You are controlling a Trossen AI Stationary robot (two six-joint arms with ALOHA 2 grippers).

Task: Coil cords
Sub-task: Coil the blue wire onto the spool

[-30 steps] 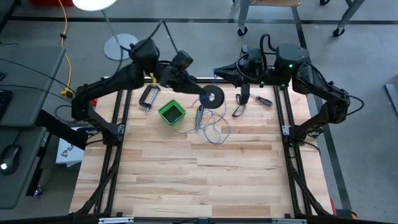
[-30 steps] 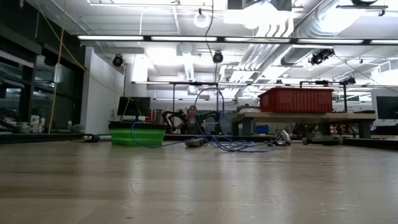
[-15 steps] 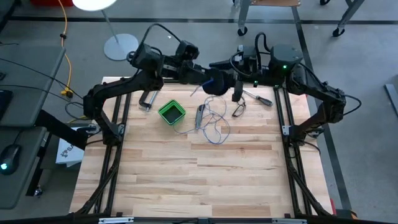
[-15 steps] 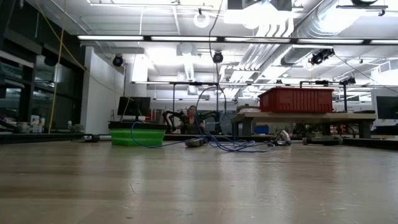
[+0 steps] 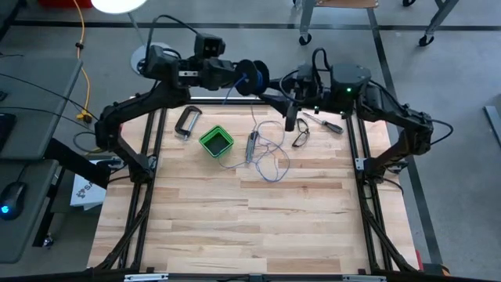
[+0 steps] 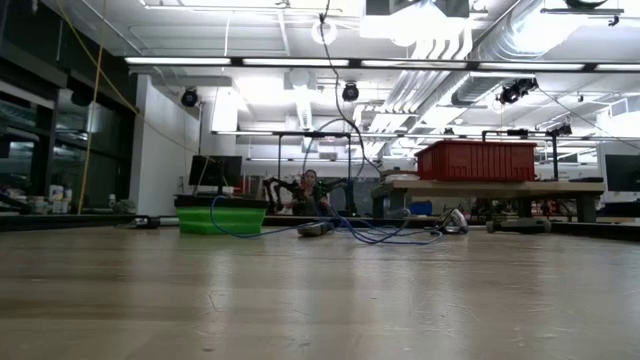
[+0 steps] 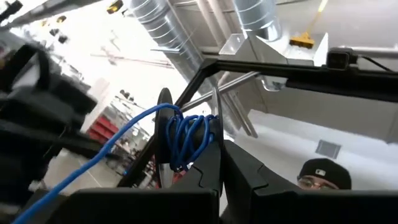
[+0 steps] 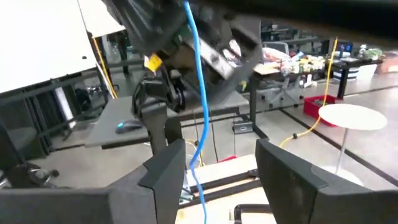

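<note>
Your left gripper (image 5: 244, 77) is raised above the far edge of the table (image 5: 235, 227), its fingers (image 7: 208, 163) closed on the small dark spool (image 5: 252, 77), which already carries several turns of the blue wire (image 7: 186, 134). In the left wrist view the spool (image 7: 165, 134) stands on edge right at the fingertips, with one strand of wire running off it toward the other arm. Your right gripper (image 5: 290, 119) sits just beside the spool, lower and nearer the table, fingers (image 8: 168, 163) parted with a clear gap; the wire (image 8: 198, 93) passes down through that gap, and you cannot tell whether it touches either finger. The rest of the wire (image 5: 270, 157) lies in loose loops on the wood in the middle of the far half of the table, trailing toward the green box (image 5: 216, 142). Between the box and the loops lies a small grey tool (image 5: 250, 146); a metal clamp (image 5: 186, 123) rests near the left arm's side of the box, and a screwdriver (image 5: 327, 124) and a pair of eyeglasses (image 5: 300, 138) lie on the right arm's side. From the low view the wire (image 6: 370, 235) shows as a flat blue tangle beside the green box (image 6: 222, 219).
</note>
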